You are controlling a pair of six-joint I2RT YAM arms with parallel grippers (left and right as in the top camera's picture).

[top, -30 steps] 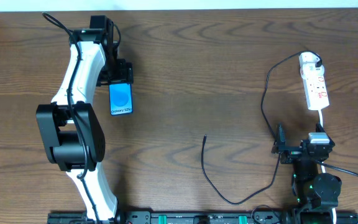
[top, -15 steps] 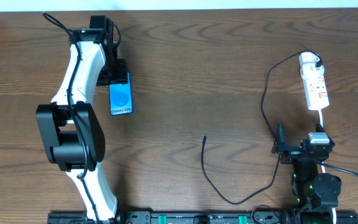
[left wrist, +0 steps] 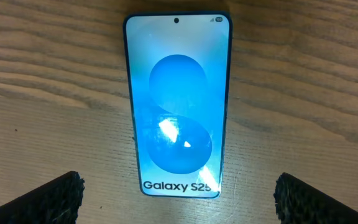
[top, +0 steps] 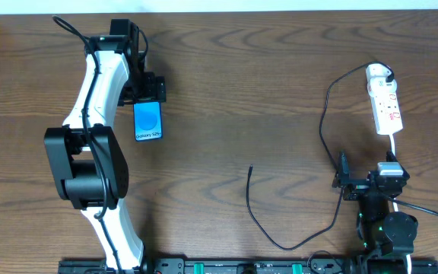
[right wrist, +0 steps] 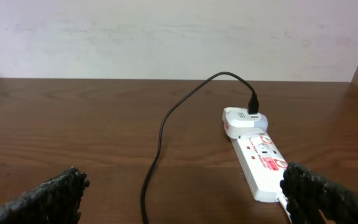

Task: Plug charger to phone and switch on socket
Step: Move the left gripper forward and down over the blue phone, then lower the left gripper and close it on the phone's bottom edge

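Note:
The phone lies flat on the wooden table, blue screen up. In the left wrist view the phone sits just ahead of my fingers. My left gripper hovers over its far end, open and empty, in the left wrist view with its fingertips wide apart. The charger cable curls across the table and its free tip lies bare. The socket lies at the far right, the cable plugged into a white adapter at its end. My right gripper is open and empty near the socket.
The black cable runs down the middle of the right wrist view between my right gripper's fingers. A white cord leaves the strip toward the right arm. A pale wall stands behind the table's far edge.
My left gripper has shifted only slightly above the phone's far end. The phone, the cable and the right arm have not moved.

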